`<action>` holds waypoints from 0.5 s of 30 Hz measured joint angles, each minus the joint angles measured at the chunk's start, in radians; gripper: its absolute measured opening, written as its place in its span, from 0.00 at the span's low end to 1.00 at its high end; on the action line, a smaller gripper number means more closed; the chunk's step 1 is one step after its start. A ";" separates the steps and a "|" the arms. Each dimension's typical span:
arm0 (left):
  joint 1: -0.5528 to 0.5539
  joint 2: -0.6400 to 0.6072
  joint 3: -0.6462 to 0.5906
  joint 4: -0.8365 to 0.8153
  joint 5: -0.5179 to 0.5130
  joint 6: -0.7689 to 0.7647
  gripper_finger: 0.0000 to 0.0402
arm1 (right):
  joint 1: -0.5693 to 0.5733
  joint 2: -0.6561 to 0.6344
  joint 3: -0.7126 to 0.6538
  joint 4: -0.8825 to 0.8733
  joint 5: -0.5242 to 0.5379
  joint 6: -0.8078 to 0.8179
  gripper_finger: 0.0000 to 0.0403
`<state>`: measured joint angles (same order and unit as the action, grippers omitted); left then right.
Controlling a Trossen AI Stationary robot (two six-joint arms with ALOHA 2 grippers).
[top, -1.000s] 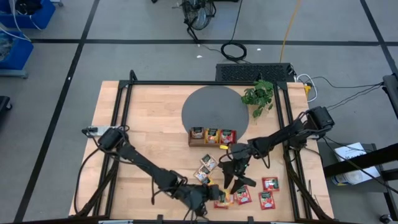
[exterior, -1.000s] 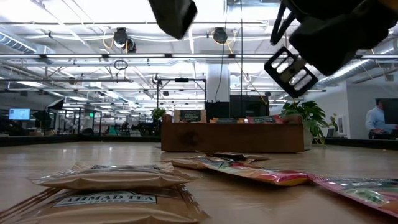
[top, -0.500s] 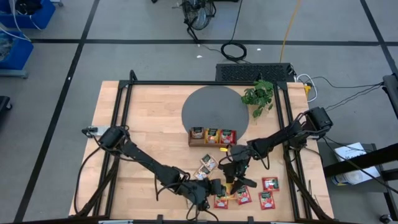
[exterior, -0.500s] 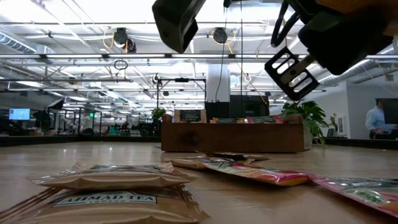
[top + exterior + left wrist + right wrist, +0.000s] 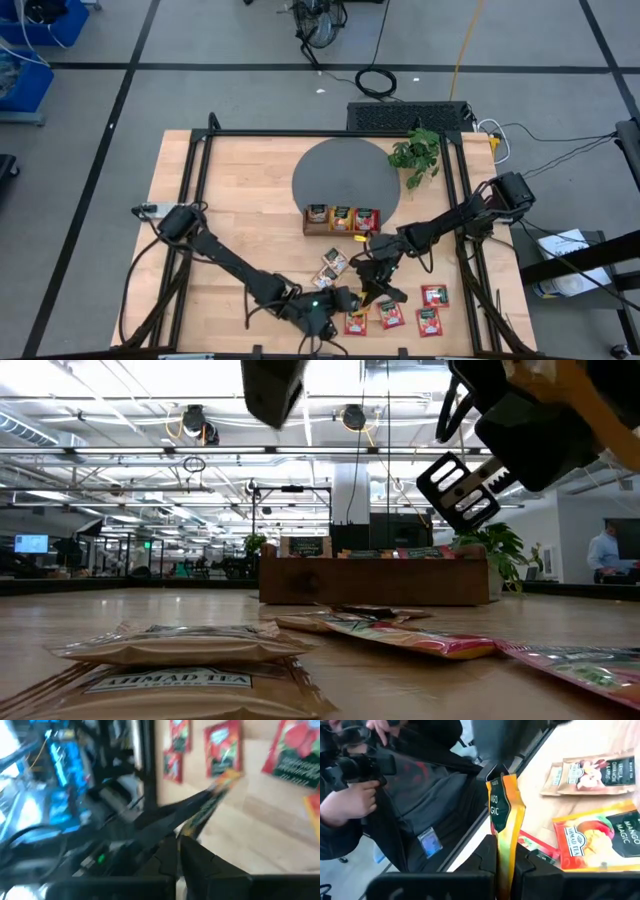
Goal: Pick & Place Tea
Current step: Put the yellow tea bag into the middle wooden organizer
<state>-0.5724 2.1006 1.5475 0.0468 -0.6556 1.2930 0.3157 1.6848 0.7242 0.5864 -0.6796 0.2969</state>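
Bright overhead lighting, left wrist view blurred

Pretty crowded around the right gripper [image 5: 372, 290]: the left gripper [image 5: 348, 298] sits right beside its fingers, red sachets [image 5: 432, 296] lie just past them, beige ones [image 5: 333, 262] on the other side. The wooden tray [image 5: 342, 219] blocks farther ahead. The grey mat [image 5: 345, 170] beyond is open.
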 joint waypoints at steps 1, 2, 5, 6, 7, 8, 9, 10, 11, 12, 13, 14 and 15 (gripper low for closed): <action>-0.011 0.000 0.000 0.008 -0.041 -0.006 0.10 | 0.000 0.000 0.000 -0.002 0.001 -0.004 0.01; -0.022 -0.001 0.000 0.009 -0.081 -0.013 0.12 | 0.000 0.000 0.000 -0.003 0.001 -0.009 0.01; -0.051 -0.001 0.000 0.016 -0.176 -0.024 0.17 | 0.001 0.000 0.000 -0.008 0.023 -0.023 0.00; -0.060 -0.001 0.000 0.030 -0.216 -0.034 0.19 | 0.001 0.000 0.000 -0.008 0.037 -0.027 0.00; -0.069 -0.001 0.000 0.043 -0.259 -0.050 0.21 | 0.001 0.000 0.000 -0.007 0.063 -0.034 0.00; -0.076 -0.001 0.000 0.047 -0.301 -0.072 0.22 | 0.001 0.000 0.000 -0.004 0.095 -0.043 0.00; -0.082 -0.002 0.000 0.050 -0.342 -0.101 0.22 | 0.001 0.000 0.000 -0.003 0.127 -0.055 0.00; -0.088 -0.002 0.000 0.054 -0.382 -0.141 0.22 | 0.004 0.000 0.000 -0.004 0.151 -0.073 0.00; -0.093 -0.002 0.000 0.054 -0.424 -0.188 0.22 | 0.007 0.000 0.000 -0.004 0.168 -0.094 0.00; -0.097 -0.002 0.000 0.054 -0.477 -0.240 0.21 | 0.013 0.000 -0.001 -0.002 0.181 -0.120 0.00; -0.102 -0.002 0.000 0.054 -0.542 -0.292 0.20 | 0.018 0.000 -0.001 -0.001 0.183 -0.143 0.00; -0.107 -0.002 0.000 0.053 -0.613 -0.346 0.18 | 0.022 0.000 -0.001 -0.001 0.183 -0.160 0.00; -0.113 -0.002 0.001 0.038 -0.675 -0.396 0.16 | 0.025 -0.001 -0.001 -0.002 0.183 -0.173 0.00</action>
<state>-0.6853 2.0987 1.5482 0.0849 -1.3309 0.8968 0.3404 1.6836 0.7235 0.5842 -0.4965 0.1235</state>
